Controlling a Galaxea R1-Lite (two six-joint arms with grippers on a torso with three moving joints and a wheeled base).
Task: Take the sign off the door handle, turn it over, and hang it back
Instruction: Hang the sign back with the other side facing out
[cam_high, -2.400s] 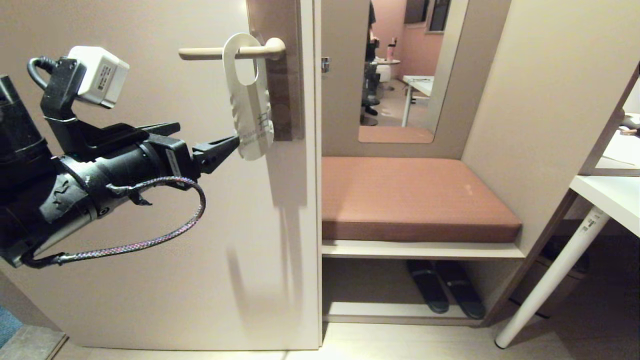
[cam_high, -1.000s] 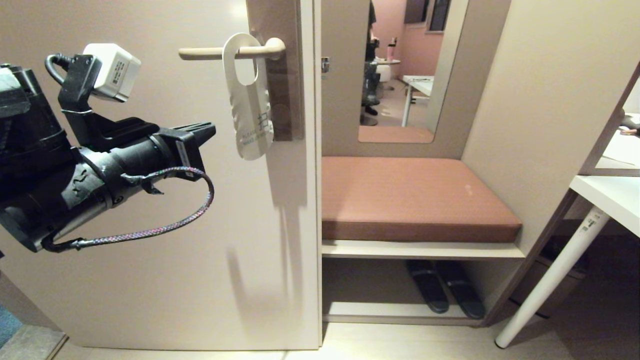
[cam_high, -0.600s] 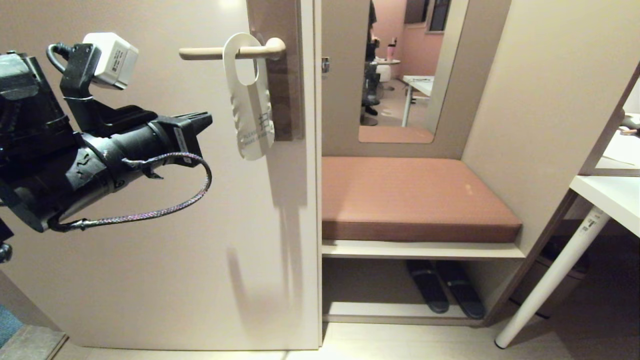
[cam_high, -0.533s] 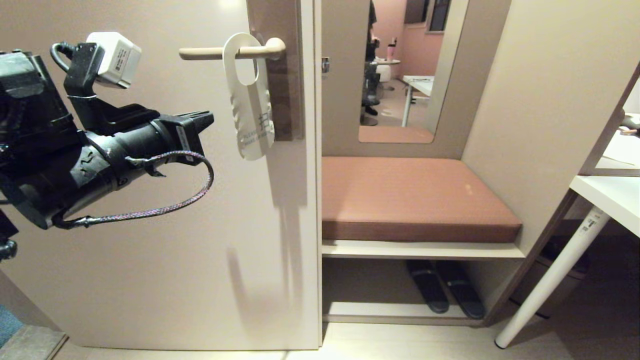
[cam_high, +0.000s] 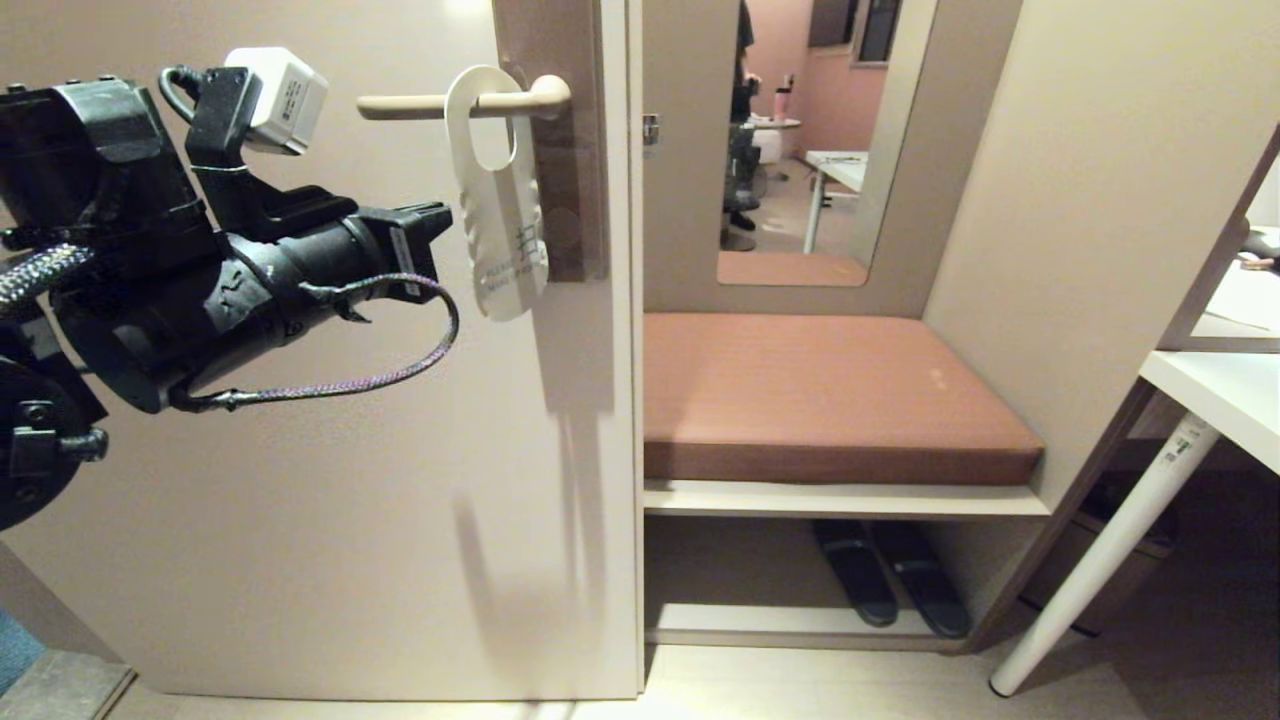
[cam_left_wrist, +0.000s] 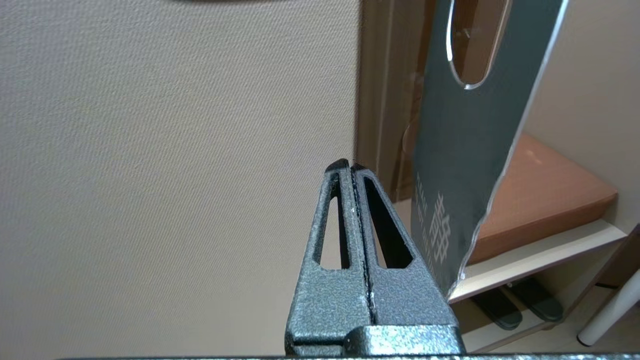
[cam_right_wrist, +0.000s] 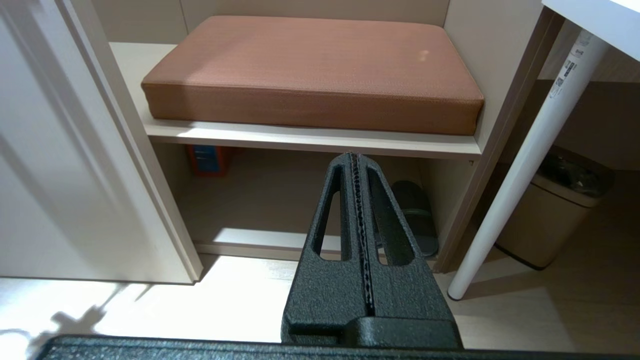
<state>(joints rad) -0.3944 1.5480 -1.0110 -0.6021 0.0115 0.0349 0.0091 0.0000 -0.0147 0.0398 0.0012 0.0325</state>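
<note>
Head view: hangs on the door handle (cam_high: 455, 103) by its large hole, the sign (cam_high: 497, 190), pale face outward with faint lettering near its rounded lower end, out in front of the brown-grey backplate (cam_high: 565, 140) of the door (cam_high: 300, 450). At nine o'clock of the sign, just beside it and apart, sits the left pincer (cam_high: 440, 222), shut and empty; stands higher and closer to the sign than half a second back, while the sign hangs unchanged. At three o'clock of the door: mirror (cam_high: 810, 140), brown cushion (cam_high: 830, 395) on a bench shelf, slippers (cam_high: 890, 578) below, white table (cam_high: 1215, 390) at far right.

Left wrist view: shows the sign's (cam_left_wrist: 470, 150) dark blue-grey face with white characters low down; left pincer (cam_left_wrist: 353, 167) pressed closed, gripping nothing, short of the sign's edge.

Right wrist view: right pincer (cam_right_wrist: 354, 157) closed on nothing, parked low, aimed at the cushion (cam_right_wrist: 315, 70), a table leg (cam_right_wrist: 520, 180) and a bin (cam_right_wrist: 555, 210).
</note>
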